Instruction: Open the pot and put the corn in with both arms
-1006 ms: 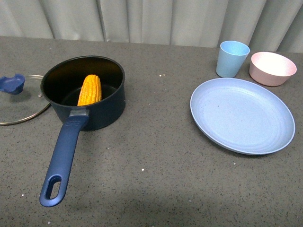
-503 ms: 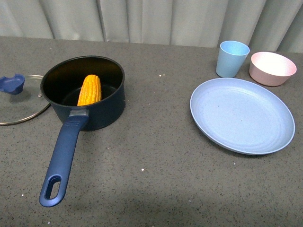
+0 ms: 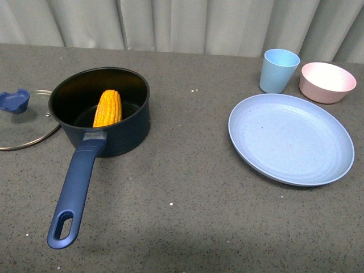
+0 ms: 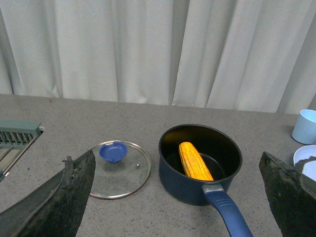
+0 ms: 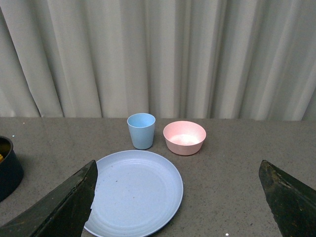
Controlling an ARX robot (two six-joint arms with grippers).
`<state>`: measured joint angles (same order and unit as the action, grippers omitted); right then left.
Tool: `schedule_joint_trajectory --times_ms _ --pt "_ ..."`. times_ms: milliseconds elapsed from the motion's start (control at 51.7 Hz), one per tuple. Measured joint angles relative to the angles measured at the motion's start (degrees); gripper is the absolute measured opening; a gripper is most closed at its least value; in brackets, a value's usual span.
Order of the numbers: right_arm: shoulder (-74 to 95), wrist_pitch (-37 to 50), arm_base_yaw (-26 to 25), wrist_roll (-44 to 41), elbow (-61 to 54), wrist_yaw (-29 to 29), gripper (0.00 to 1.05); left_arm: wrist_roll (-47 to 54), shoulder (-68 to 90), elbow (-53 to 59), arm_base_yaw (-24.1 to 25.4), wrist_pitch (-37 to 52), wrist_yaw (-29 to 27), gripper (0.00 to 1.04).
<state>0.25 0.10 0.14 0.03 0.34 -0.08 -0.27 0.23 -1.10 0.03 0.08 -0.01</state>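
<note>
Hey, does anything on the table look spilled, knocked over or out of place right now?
Nothing stands out. The corn lies in the pot, the lid rests flat beside it, and the plate is upright.

blue plate (image 3: 290, 139), blue cup (image 3: 279, 70) beside pink bowl (image 3: 327, 82) (apart).

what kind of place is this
Probably a staged test setup, not a real kitchen: a grey speckled tabletop backed by pale curtains, with a pot, plate and cup laid out.
</note>
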Motion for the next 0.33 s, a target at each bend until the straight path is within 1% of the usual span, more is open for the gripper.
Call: schedule_joint_trajectory --times_ms 329 --pt "0.00 0.00 0.00 0.00 0.00 0.00 0.96 0.00 0.00 0.00 -0.02 0.00 0.00 0.98"
